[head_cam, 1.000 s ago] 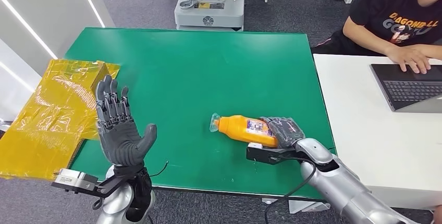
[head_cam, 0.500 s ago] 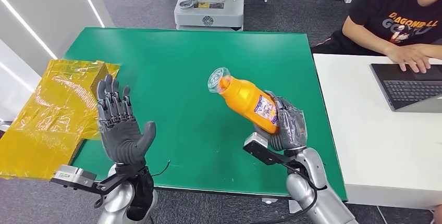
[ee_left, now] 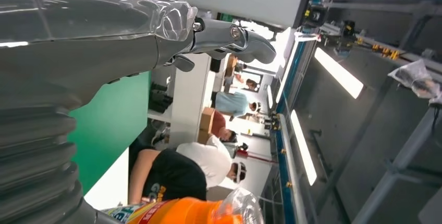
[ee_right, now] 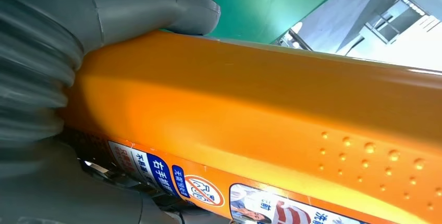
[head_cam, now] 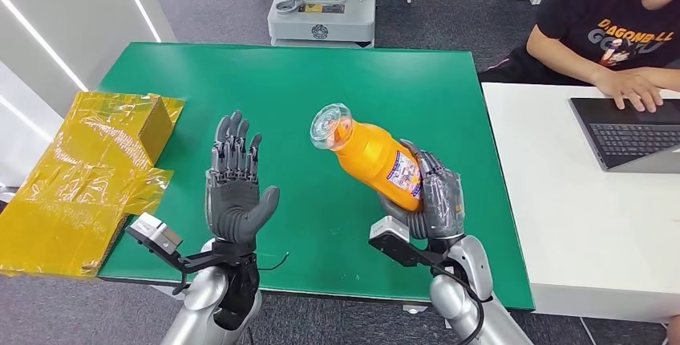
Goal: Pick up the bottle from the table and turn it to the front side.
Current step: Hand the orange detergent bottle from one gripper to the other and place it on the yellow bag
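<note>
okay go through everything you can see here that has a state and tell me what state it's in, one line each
orange bottle: lifted off the green table, tilted, clear cap end up and away from the robot.
right hand: grips the bottle's lower end.
left hand: holds nothing, fingers spread, palm raised.
laptop: open, a person's hand on its keyboard.
yellow-taped cardboard box: lying at the table's left edge.

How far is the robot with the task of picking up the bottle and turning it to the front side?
Done: the orange bottle is off the green table, gripped low on its body by the right hand. In hand: it is held tilted, clear cap up and toward the open left hand, label partly showing. Left: the turn to the front side; whether the front now faces out cannot be told.
</note>
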Robot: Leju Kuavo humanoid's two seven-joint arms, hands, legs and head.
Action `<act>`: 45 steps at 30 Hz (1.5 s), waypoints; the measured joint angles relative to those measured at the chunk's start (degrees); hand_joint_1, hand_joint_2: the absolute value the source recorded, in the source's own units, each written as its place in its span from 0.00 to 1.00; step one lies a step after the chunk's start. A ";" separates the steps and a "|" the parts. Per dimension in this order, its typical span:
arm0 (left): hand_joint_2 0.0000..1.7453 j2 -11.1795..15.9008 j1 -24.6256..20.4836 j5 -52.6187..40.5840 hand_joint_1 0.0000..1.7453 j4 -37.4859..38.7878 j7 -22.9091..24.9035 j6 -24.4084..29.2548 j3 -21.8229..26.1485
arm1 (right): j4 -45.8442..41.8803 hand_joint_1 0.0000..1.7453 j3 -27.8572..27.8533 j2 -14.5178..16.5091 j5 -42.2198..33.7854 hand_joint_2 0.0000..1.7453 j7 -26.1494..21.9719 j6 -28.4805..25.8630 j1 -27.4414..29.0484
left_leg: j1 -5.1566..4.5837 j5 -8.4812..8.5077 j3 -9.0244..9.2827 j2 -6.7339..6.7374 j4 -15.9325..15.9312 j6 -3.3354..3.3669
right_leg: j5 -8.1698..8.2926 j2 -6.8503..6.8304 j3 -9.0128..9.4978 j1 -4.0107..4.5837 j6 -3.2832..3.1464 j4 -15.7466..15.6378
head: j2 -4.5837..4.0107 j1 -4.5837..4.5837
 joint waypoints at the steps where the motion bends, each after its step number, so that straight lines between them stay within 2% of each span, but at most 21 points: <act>1: 1.00 0.02 -0.15 0.03 0.00 0.42 0.05 -0.15 -0.17 | 0.00 1.00 0.02 0.09 -0.01 1.00 -0.08 0.08 -0.01 | 0.00 0.00 0.00 0.00 0.00 0.00 | 0.00 0.00 0.00 0.00 0.00 0.00 | 0.00 0.00; 5: 1.00 0.09 -0.87 0.19 0.00 1.86 0.17 -0.93 -0.87 | 0.07 1.00 0.26 0.62 -0.57 1.00 -0.91 2.07 -0.19 | 0.00 0.00 -0.01 0.00 -0.01 0.00 | 0.00 0.00 0.00 0.00 0.00 0.00 | 0.00 0.00; 14: 1.00 0.15 -1.96 1.52 0.00 3.28 -1.27 -1.08 -1.25 | 2.16 1.00 3.17 3.73 -3.80 1.00 -3.73 10.67 -3.23 | 0.01 0.01 -0.02 0.01 -0.01 -0.01 | 0.00 0.00 -0.01 0.01 0.00 0.03 | 0.00 -0.01; 25: 1.00 0.37 -2.02 1.63 0.00 3.29 -1.97 0.05 -0.87 | 5.56 1.00 6.27 6.58 -5.49 1.00 -4.51 22.37 -7.14 | 0.01 0.01 -0.04 0.00 -0.01 -0.01 | 0.00 -0.01 0.00 0.00 0.00 0.03 | 0.00 0.01; 36: 1.00 0.31 -1.19 1.53 0.00 2.71 -2.71 0.70 1.50 | 10.67 1.00 8.02 8.23 -6.04 1.00 -6.35 28.94 -11.04 | 0.01 0.01 -0.04 -0.01 -0.01 -0.01 | 0.01 -0.02 -0.01 0.01 -0.01 0.04 | 0.00 0.00; 45: 1.00 0.33 -1.08 0.52 0.00 2.70 -2.57 0.87 2.34 | 13.04 1.00 8.78 8.56 -6.57 1.00 -7.01 30.99 -12.60 | 0.01 0.02 -0.05 -0.02 -0.01 -0.01 | 0.01 -0.02 0.00 0.00 -0.01 0.03 | 0.00 0.01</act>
